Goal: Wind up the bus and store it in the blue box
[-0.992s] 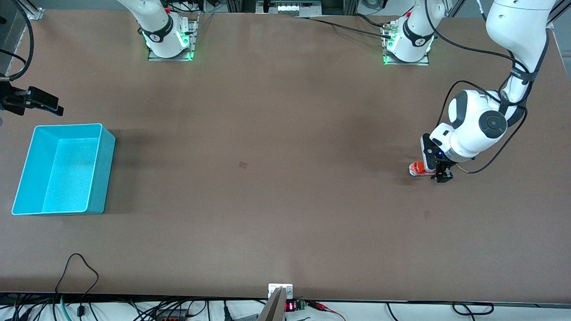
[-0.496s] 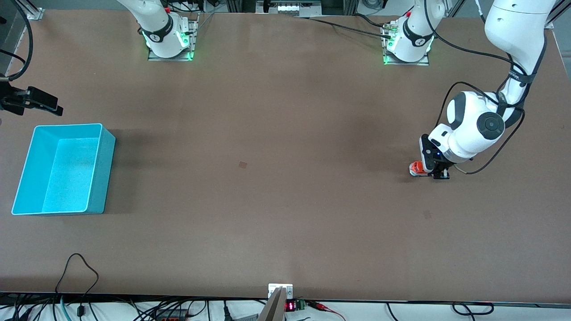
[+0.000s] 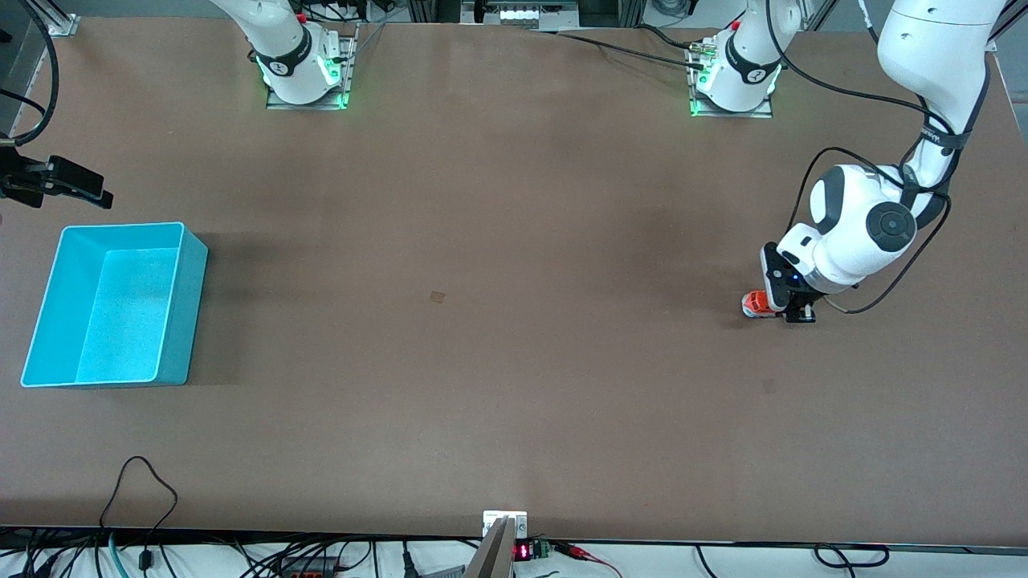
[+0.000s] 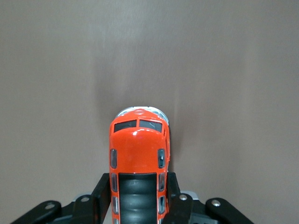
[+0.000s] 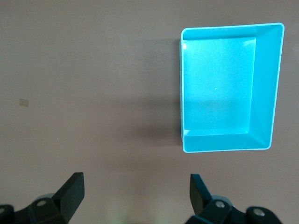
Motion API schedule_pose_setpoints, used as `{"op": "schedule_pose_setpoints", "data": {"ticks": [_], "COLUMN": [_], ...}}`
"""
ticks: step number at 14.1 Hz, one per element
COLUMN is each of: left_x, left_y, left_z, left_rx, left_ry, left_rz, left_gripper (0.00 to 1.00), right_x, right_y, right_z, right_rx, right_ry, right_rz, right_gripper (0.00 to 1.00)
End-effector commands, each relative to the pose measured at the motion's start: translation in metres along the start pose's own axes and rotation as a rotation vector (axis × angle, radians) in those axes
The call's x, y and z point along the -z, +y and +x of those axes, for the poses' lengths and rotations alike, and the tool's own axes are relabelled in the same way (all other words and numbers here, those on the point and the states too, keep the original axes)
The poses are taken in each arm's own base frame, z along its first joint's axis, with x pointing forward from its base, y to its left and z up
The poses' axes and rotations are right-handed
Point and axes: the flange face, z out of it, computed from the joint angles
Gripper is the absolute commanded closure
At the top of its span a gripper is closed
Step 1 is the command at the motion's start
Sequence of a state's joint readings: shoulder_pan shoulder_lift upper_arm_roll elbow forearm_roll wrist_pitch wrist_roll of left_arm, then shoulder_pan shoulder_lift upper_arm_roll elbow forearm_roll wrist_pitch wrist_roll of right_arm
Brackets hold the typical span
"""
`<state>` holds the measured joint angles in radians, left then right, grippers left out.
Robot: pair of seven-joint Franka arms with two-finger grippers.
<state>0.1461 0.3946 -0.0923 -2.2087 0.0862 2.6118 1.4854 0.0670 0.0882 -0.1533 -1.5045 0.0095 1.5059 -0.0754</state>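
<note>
The orange bus (image 3: 754, 303) stands on the table at the left arm's end; in the left wrist view its orange roof (image 4: 138, 154) with dark windows fills the space between the fingers. My left gripper (image 3: 783, 309) is shut on the bus, its black fingers pressed on both sides. The blue box (image 3: 112, 303) sits empty at the right arm's end and also shows in the right wrist view (image 5: 229, 86). My right gripper (image 3: 76, 183) is open and empty, waiting in the air beside the box, near the table's edge.
A small pale mark (image 3: 437, 298) lies on the brown table near the middle. Cables (image 3: 140, 482) and a small device (image 3: 504, 526) sit along the table edge nearest the front camera. The arm bases (image 3: 305, 72) stand at the table's opposite edge.
My left gripper, holding the bus, shifted slightly along the table, first toward the table's middle, then back toward the left arm's end. The right arm has not moved.
</note>
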Motion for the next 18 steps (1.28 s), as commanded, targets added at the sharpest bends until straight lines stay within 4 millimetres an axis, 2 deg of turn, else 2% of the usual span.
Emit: {"op": "schedule_pose_setpoints", "data": {"ticks": [1, 3, 7, 10, 14, 15, 16, 17, 18], "left_x": [-0.034, -0.039, -0.051, -0.064, -0.066, -0.064, -0.062, -0.056, -0.047], "left_y": [-0.005, -0.011, 0.000, 0.000, -0.002, -0.003, -0.004, -0.006, -0.008], "left_z": [-0.030, -0.064, -0.138, -0.187, -0.193, -0.192, -0.193, -0.194, -0.194], "left_rx": [-0.024, -0.038, -0.019, -0.027, -0.022, -0.023, -0.023, -0.021, -0.022], "left_ry": [0.002, 0.007, 0.016, 0.023, 0.022, 0.022, 0.020, 0.019, 0.018], "left_rz": [-0.040, -0.037, -0.051, -0.047, -0.043, -0.041, -0.037, -0.034, -0.041], "left_gripper": [0.66, 0.66, 0.66, 0.66, 0.61, 0.45, 0.17, 0.00, 0.00], "right_x": [0.003, 0.003, 0.003, 0.003, 0.003, 0.003, 0.003, 0.003, 0.003], "right_y": [0.000, 0.000, 0.000, 0.000, 0.001, 0.001, 0.001, 0.001, 0.001], "right_z": [0.001, 0.001, 0.001, 0.001, 0.001, 0.001, 0.001, 0.001, 0.001], "right_rx": [-0.013, -0.013, -0.014, -0.014, -0.016, -0.016, -0.016, -0.016, -0.016], "right_ry": [0.008, 0.008, 0.006, 0.006, 0.006, 0.008, 0.008, 0.008, 0.008], "right_rz": [0.008, 0.008, 0.008, 0.008, 0.008, 0.009, 0.009, 0.009, 0.009], "right_gripper": [0.00, 0.00, 0.00, 0.00, 0.00, 0.00, 0.00, 0.00, 0.00]}}
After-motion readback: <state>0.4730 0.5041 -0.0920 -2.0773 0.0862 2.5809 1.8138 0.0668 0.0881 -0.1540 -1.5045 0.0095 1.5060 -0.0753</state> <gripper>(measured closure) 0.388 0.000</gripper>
